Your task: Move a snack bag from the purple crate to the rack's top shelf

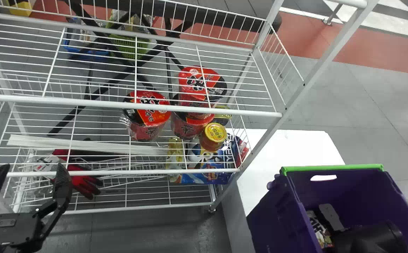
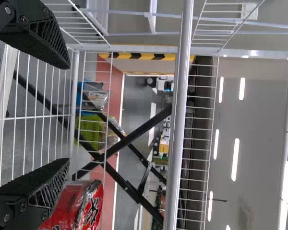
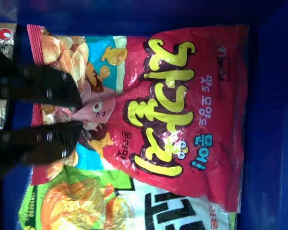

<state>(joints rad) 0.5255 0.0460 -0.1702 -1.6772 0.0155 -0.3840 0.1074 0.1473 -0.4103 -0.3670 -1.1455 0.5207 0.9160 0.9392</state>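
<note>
Near: I have my right gripper (image 1: 369, 239) down inside the purple crate (image 1: 269, 211), its 2 fingers pinching a fold of the red snack bag (image 3: 211, 124), which overlaps a green-and-white packet (image 3: 86, 203). My left gripper (image 1: 33, 168) is spread, at the rack's left side. Middle: the white wire rack (image 1: 190, 109), with 3 red tubs (image 1: 150, 110) and 1 yellow-lidded jar (image 1: 214, 137) visible through its wires. Far: 1 green basket (image 1: 130, 47) behind the rack.
</note>
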